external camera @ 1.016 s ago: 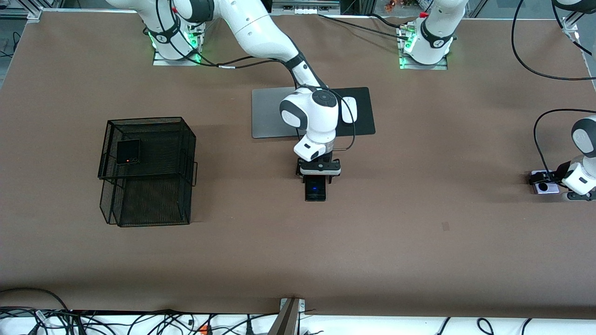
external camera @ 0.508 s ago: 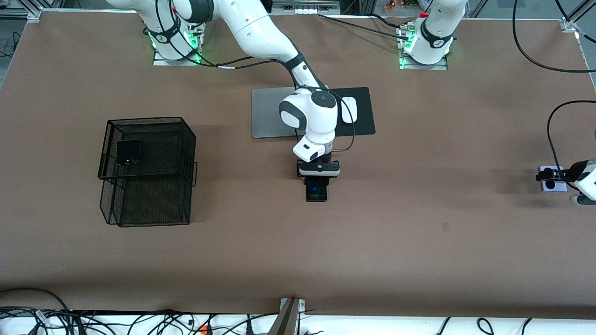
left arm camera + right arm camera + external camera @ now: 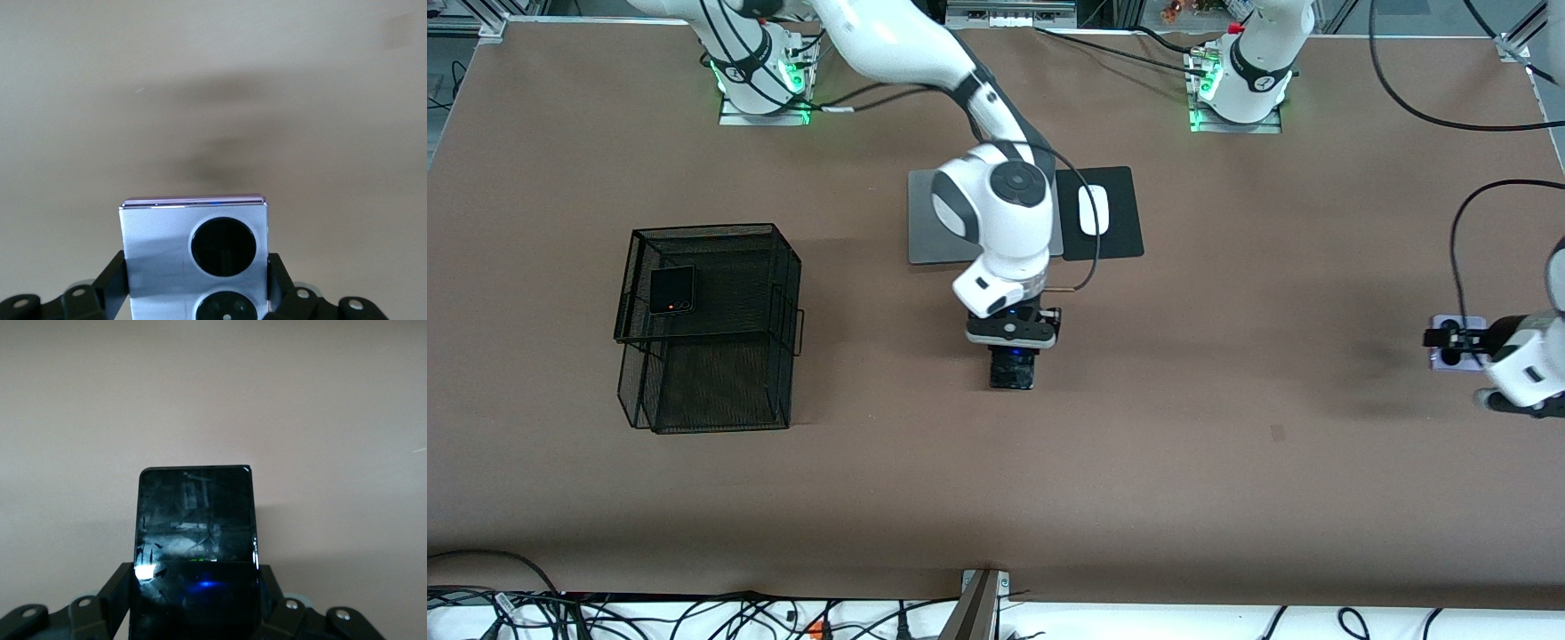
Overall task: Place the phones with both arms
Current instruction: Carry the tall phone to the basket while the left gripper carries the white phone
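My right gripper (image 3: 1014, 349) is shut on the long black slab phone (image 3: 1011, 373) and holds it above the middle of the table. In the right wrist view the phone (image 3: 195, 527) sticks out between the fingers (image 3: 115, 593). My left gripper (image 3: 1451, 340) is shut on the lilac-white flip phone (image 3: 1439, 360) above the table at the left arm's end. The left wrist view shows this phone (image 3: 160, 247) with its two black circles, held between the black fingers (image 3: 112, 280). The squarish black flip phone (image 3: 671, 289) lies on the top tier of the black mesh basket (image 3: 783, 267).
The mesh basket has two tiers and stands toward the right arm's end. A grey laptop (image 3: 929, 222) and a black mouse pad (image 3: 1125, 222) with a white mouse (image 3: 1093, 210) lie near the arms' bases. Cables run along the table's near edge.
My right arm has risen with the slab phone and shifted a little toward the right arm's end. My left gripper with the lilac phone has risen higher above the table.
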Motion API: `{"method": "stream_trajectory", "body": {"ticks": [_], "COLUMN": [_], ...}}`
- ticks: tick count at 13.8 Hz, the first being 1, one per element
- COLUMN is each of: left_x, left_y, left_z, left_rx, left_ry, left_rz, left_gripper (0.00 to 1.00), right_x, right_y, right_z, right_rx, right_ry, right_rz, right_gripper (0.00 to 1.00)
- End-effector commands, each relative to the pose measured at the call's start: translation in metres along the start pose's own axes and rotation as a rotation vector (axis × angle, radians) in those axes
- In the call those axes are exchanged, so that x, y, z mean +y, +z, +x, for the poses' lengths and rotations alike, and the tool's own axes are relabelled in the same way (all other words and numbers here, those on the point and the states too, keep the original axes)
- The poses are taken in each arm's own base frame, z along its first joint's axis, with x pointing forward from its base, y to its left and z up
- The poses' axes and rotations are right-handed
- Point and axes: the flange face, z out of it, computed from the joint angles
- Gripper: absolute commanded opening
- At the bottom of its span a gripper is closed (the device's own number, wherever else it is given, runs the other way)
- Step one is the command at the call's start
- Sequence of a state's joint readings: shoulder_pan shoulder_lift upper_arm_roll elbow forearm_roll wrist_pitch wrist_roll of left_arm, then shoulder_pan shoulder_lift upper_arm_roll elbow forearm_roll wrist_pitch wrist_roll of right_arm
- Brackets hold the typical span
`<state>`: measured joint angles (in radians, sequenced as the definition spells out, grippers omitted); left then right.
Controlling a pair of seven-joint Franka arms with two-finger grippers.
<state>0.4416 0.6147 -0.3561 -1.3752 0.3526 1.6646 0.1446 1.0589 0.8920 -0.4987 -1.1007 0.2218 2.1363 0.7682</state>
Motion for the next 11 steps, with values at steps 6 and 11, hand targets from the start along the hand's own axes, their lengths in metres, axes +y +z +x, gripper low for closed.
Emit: {"method": "stream_trajectory", "body": {"ticks": [6, 11], "left_x": [0.24, 0.429], "left_y": [-0.003, 0.055], "left_z": [0.039, 0.071], "left_rx": [-0.02, 0.136], "left_ry": [0.101, -0.001], "left_rz": [-0.083, -0.266], "left_gripper": [0.36, 0.39], "right_x": [0.219, 0.356], "right_y": [-0.084, -0.09], "right_z": [0.042, 0.024], "right_rx": [-0.228, -0.296], "right_ry": [-0.126, -0.163], "right_rz": [-0.099, -0.123], "right_gripper": [0.63, 0.63]}}
